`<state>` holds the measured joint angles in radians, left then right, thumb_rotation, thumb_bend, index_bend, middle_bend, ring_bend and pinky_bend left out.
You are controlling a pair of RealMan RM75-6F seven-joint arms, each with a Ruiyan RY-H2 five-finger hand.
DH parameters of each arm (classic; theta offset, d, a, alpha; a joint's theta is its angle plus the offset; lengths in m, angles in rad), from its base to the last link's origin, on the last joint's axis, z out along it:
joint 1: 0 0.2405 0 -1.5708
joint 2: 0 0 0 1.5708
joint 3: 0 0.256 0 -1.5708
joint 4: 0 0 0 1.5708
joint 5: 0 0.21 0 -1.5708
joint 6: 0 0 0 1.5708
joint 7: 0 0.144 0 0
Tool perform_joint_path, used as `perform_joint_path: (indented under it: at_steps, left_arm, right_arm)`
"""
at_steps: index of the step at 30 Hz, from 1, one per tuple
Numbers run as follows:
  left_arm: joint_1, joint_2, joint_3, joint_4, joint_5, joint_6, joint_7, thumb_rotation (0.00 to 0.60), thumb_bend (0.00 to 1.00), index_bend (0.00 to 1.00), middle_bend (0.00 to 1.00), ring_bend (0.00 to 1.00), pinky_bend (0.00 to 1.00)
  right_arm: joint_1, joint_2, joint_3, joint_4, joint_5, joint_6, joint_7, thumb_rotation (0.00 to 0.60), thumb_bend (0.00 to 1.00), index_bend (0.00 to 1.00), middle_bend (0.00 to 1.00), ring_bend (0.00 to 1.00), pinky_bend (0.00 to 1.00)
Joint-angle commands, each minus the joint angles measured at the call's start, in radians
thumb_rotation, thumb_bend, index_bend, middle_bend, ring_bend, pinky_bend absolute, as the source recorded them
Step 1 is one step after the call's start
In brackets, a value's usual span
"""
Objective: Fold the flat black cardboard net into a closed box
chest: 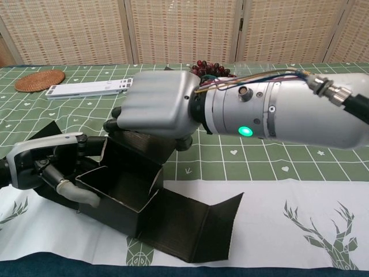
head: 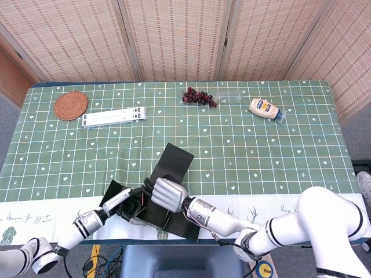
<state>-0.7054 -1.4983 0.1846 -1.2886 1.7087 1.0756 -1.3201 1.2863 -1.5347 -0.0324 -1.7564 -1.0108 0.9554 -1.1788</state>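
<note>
The black cardboard box [chest: 118, 190] stands partly folded near the table's front edge, an open tub with raised walls. One long flap [chest: 193, 228] lies out flat to its right, and another panel [head: 177, 159] stretches away behind it. My left hand [chest: 49, 167] grips the tub's left wall, with fingers [chest: 75, 193] reaching behind the tub. My right hand [chest: 158, 107] comes in from the right, its fingers curled down over the back wall. In the head view the left hand [head: 124, 202] and right hand [head: 168, 194] sit on either side of the box [head: 152, 213].
A woven coaster [head: 71, 105] and a white strip [head: 113, 117] lie at the far left. Dark grapes [head: 199, 97], a clear bottle [head: 232, 97] and a mayonnaise bottle [head: 265, 108] lie along the back, from the centre to the right. The box sits on the white cloth border [chest: 288, 213] at the table edge.
</note>
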Motion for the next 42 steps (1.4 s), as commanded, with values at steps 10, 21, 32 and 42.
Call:
perform_joint_path:
  at_steps: [10,21,32,42]
  left_arm:
    - [-0.005,0.0,-0.003,-0.008,-0.007,-0.007,0.011,0.6,0.1,0.25,0.2,0.55,0.85]
    - [-0.006,0.011,-0.013,-0.02,-0.031,-0.018,0.022,0.6,0.1,0.25,0.2,0.55,0.85]
    - [0.005,0.073,-0.032,-0.06,-0.071,-0.02,-0.028,0.6,0.1,0.26,0.2,0.54,0.85]
    - [0.009,0.169,-0.037,-0.085,-0.065,0.01,-0.208,0.6,0.1,0.26,0.2,0.54,0.85]
  right_arm:
    - [-0.018,0.003,0.004,-0.013,0.016,0.003,0.003,0.6,0.2,0.0,0.05,0.77,0.96]
    - [-0.046,0.018,0.027,-0.036,0.006,0.029,0.052,0.6,0.16,0.0,0.0,0.73,0.96]
    - [-0.173,0.12,0.06,-0.145,-0.139,0.11,0.345,0.6,0.16,0.0,0.0,0.73,0.96]
    - [-0.363,0.221,-0.002,-0.149,-0.35,0.243,0.654,0.6,0.17,0.0,0.0,0.72,0.96]
